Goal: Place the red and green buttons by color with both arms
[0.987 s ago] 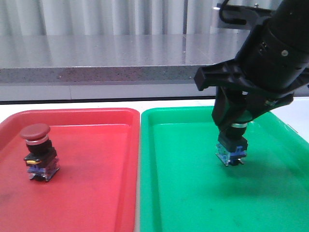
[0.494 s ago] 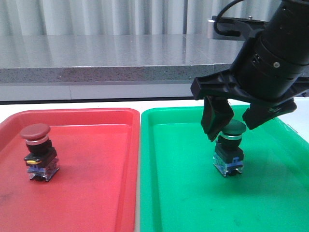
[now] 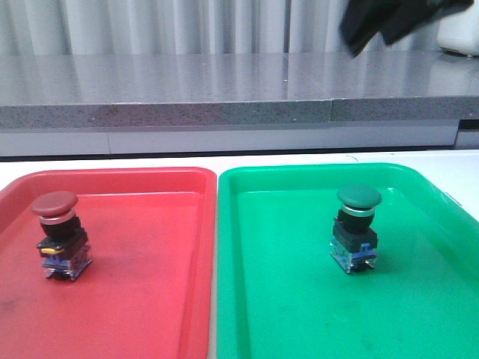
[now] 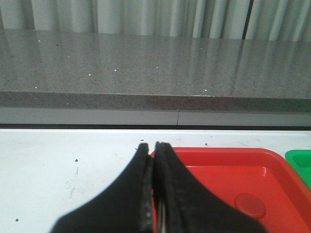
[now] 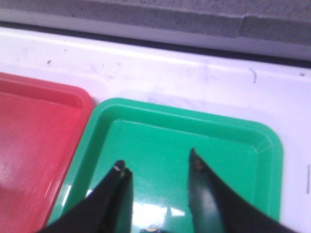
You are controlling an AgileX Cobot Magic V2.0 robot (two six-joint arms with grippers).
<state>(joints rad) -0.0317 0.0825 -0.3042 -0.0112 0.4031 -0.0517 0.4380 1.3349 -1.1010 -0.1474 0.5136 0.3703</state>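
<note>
The red button (image 3: 58,235) stands upright in the red tray (image 3: 150,179). The green button (image 3: 358,228) stands upright in the green tray (image 3: 299,173). My right gripper (image 3: 378,30) is high above the green tray at the top edge of the front view, blurred. In the right wrist view my right gripper (image 5: 156,162) is open and empty over the green tray (image 5: 243,131). My left gripper (image 4: 151,144) is shut and empty, above the white table by the red tray's (image 4: 218,155) corner. A round red cap (image 4: 250,206) shows in that tray.
A grey stone-like counter (image 3: 187,90) runs behind the white table (image 3: 112,161). The two trays lie side by side, edges nearly touching. The red tray's corner also shows in the right wrist view (image 5: 43,97).
My right gripper has opened, let go of the green button in the green tray, and risen up to the top of the view. The red button has not moved.
</note>
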